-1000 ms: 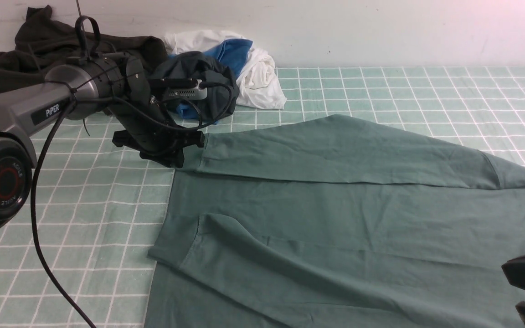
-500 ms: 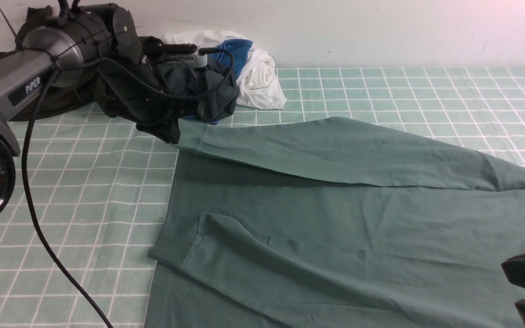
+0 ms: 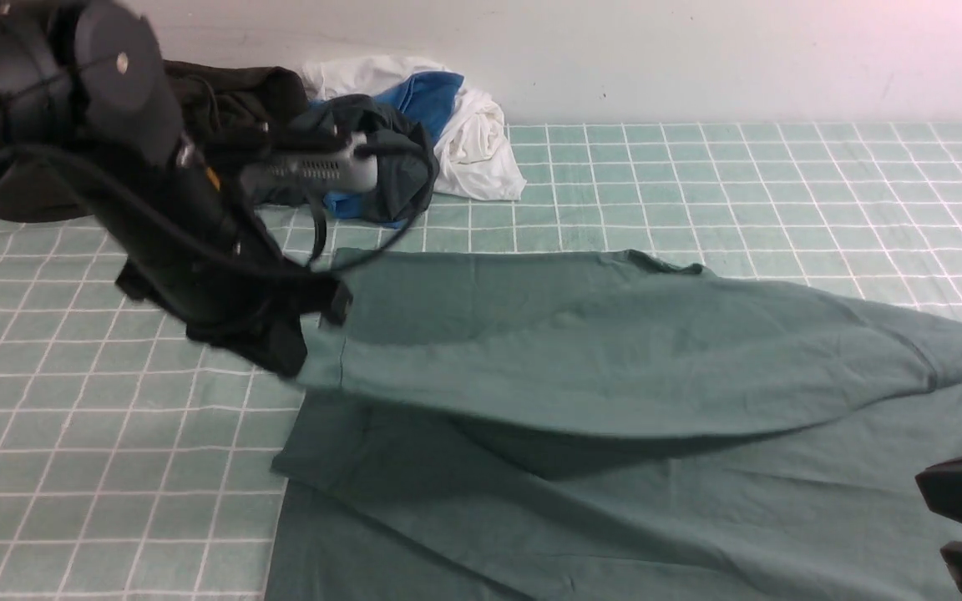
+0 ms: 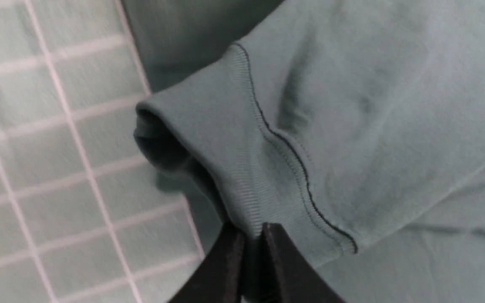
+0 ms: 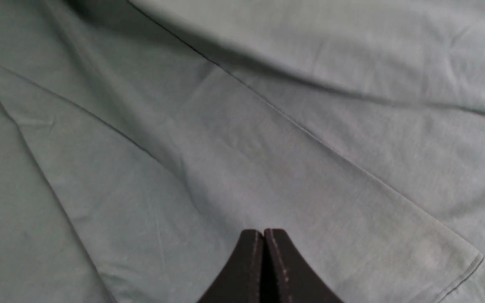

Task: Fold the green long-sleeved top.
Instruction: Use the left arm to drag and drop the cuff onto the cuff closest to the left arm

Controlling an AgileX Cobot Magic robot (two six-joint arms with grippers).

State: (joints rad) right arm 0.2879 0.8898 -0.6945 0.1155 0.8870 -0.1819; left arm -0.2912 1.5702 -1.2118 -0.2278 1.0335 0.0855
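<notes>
Pinching the ribbed cuff [image 4: 242,181] of the green long-sleeved top [image 3: 656,501] in the left gripper [image 4: 251,230], jaws nearly together on the fabric. Holding that sleeve [image 3: 615,351] raised over the garment's body, left of centre. Leaving the rest lying flat across the near right of the checked tablecloth [image 3: 113,434]. Hanging over the near-right fabric with the right gripper [image 5: 263,235], jaws pressed together, gripping nothing. Sitting at the far left: 1 heap of clothes [image 3: 414,133].

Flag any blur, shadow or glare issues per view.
Front view: left arm smeared by motion blur; the raised sleeve throws a dark shadow on the top; pink cast on the wall, upper right. Left wrist view: cuff ribbing sharp, tablecloth lines streaked. Right wrist view: soft even light, no glare, right gripper sharp.
</notes>
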